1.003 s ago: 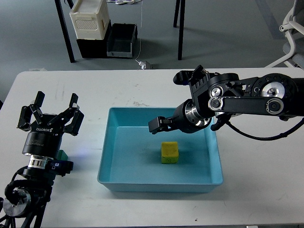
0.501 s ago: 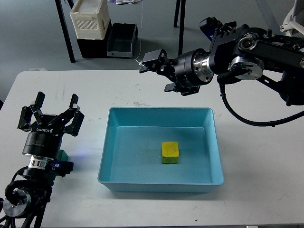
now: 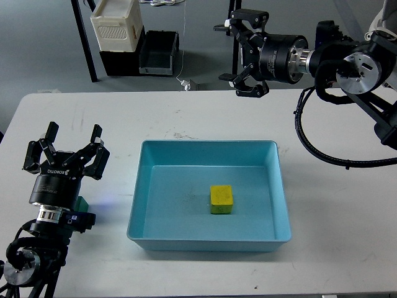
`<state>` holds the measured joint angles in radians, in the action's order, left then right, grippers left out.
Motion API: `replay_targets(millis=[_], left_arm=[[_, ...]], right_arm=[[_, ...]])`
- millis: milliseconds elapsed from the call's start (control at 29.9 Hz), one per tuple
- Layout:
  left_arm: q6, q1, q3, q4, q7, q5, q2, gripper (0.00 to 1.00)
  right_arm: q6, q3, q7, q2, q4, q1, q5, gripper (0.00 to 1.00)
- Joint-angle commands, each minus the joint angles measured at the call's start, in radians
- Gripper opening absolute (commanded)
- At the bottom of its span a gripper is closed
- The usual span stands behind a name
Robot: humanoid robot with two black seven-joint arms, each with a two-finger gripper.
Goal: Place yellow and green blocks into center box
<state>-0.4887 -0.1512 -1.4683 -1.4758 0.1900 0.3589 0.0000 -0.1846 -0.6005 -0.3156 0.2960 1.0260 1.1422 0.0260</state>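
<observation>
The yellow block (image 3: 221, 198) lies inside the light-blue tray (image 3: 141, 206) at the table's middle, a little right of the tray's centre. The green block (image 3: 81, 203) shows only as a small dark-green edge on the table, mostly hidden behind my left arm. My left gripper (image 3: 62, 144) is open and empty, standing left of the tray just above the green block. My right gripper (image 3: 239, 56) is open and empty, held high above the table's far edge, well behind the tray.
A white slatted crate (image 3: 116, 23) sits on a black bin (image 3: 158, 53) on the floor beyond the table. Dark table legs (image 3: 84, 37) stand behind. A white office chair (image 3: 381, 37) is at the far right.
My right gripper has risen out of the tray, leaving the yellow block lying there, and has swung up and back above the table's far edge. The left arm has not moved.
</observation>
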Motion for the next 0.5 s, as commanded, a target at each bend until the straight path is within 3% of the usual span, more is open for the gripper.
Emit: replay_targets(millis=[0,134,267,468], left_arm=[[0.0,-0.002,0.0,0.0,0.0,0.0,0.0,1.0],[0.0,-0.002,-0.001,0.0,0.0,0.0,0.0,1.0],[0.0,-0.002,-0.001,0.0,0.0,0.0,0.0,1.0],[0.0,-0.002,0.0,0.005,0.002,-0.001,0.0,1.0]], right_arm=[[0.011,-0.107,0.113,-0.003,-0.006,-0.076,-0.02,1.0],[-0.025,-0.128,0.113,0.024,0.025,-0.122,-0.023,1.0],[-0.168,-0.208,0.109,0.068,0.039,-0.186,-0.021,1.0],[-0.173,-0.364,0.109,0.049,0.034,-0.265,-0.034,1.0]])
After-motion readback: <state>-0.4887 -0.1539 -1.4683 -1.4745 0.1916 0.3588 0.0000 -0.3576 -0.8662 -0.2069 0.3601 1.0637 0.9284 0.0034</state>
